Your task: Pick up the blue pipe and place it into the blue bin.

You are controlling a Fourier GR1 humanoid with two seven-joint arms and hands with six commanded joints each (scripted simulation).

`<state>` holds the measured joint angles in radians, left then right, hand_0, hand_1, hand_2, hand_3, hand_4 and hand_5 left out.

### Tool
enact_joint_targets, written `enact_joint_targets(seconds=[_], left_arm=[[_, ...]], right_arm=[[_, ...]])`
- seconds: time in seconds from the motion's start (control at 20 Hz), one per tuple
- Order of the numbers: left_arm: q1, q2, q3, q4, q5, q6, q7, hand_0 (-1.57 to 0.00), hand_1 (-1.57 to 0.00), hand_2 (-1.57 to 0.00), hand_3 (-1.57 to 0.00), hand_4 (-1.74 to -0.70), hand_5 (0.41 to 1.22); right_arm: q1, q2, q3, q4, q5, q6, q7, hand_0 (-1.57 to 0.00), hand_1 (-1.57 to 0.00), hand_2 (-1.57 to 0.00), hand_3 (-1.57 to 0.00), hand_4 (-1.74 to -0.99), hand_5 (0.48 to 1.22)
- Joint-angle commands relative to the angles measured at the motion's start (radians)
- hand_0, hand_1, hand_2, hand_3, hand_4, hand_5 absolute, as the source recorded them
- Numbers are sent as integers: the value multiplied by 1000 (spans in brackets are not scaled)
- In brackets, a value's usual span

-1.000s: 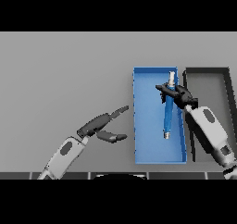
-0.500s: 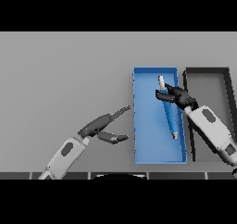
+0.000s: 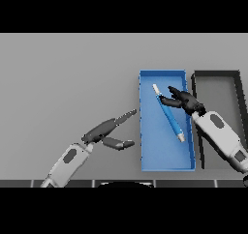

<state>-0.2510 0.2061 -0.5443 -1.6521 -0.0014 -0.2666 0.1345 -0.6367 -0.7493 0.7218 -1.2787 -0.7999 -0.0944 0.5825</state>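
Note:
The blue pipe (image 3: 170, 118) lies slantwise on the floor of the blue bin (image 3: 159, 153), its pale ends pointing to the far left and the near right. My right hand (image 3: 186, 102) is over the blue bin beside the pipe's upper half. Its fingers are spread open and their tips reach the pipe. My left hand (image 3: 102, 130) is open over the table to the left of the blue bin, fingers stretched toward it.
A black bin (image 3: 219, 90) stands right of the blue bin, with a narrow gap between them. My right forearm (image 3: 220, 137) crosses the black bin's near part.
The pipe has turned from nearly upright in my right hand to lying slantwise on the bin floor. My right hand's fingers have opened off it. The left hand barely moved.

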Motion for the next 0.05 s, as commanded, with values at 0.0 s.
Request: enact_joint_targets(seconds=[0.0], left_arm=[[-12, -6, 0, 5, -2, 2, 17, 1, 1, 1, 1, -826, 474]], right_arm=[[-9, 1, 1, 6, 1, 11, 2, -20, -15, -14, -8, -1186, 769]])
